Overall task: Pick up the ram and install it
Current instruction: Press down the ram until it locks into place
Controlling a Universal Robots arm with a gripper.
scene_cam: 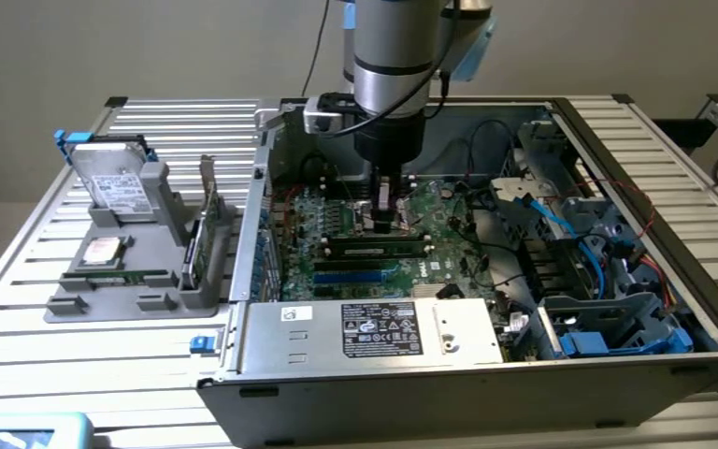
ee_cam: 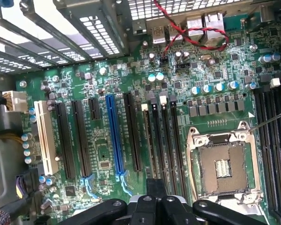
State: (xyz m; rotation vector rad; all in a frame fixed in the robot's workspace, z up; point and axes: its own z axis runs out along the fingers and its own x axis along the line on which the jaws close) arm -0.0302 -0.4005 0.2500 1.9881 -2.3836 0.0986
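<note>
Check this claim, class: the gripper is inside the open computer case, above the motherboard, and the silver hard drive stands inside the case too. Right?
Not quite. In the exterior view the hard drive stands in the grey holder outside the computer case. The gripper is indeed inside, above the motherboard.

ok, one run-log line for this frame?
gripper: shut | over motherboard inside case | ram: in slot beneath gripper | contact: cannot tell

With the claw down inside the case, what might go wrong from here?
The shut claw sits just above the ram lying along its slot; pressing off-centre might leave one end unseated. The black cables beside it could snag. The bare CPU socket nearby could be damaged by a slip.
</note>
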